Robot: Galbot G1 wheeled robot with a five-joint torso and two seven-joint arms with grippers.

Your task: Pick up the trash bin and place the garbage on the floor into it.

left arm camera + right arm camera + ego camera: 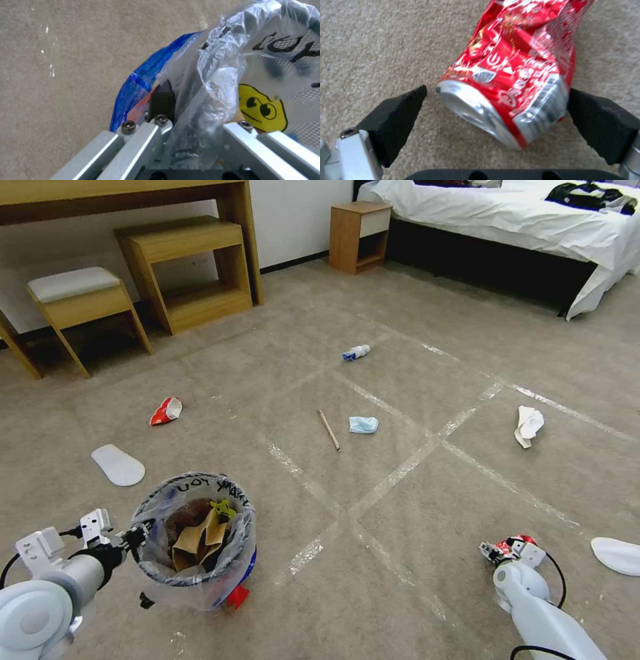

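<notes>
Gripping point: left gripper [137, 535] is clamped on the left rim of the trash bin [200, 573], one pad [162, 102] outside the wall and the clear liner bunched between the jaws.
Straddling point: right gripper [496, 110] stands wide open around the crushed red can [513, 75]; one black pad [398, 117] sits apart from the can's end, the other touches or almost touches its side.
Bin: round, blue and red, lined with a clear plastic bag [227, 587] with black lettering at the rim, at lower left in the head view, on or just over the carpet; I cannot tell which.
Bin contents: crumpled brown paper bag [193, 543].
Can position: on the floor [400, 500] at lower right, under the right gripper's tip [510, 550].
Loose garbage: red wrapper [166, 411] beyond the bin; wooden stick [328, 430] just beside the light-blue mask [363, 425] mid-floor; white-blue bottle [356, 353] farther off; white tissue [528, 426] to the right.
Other floor items: white slipper [118, 465] near the bin, another [617, 555] at the right edge.
Surface: beige carpet crossed by shiny tape lines [393, 473].
Room: wooden desk [127, 197], stool [80, 303], nightstand [360, 237], bed [513, 220] with white sheets along the far side.
</notes>
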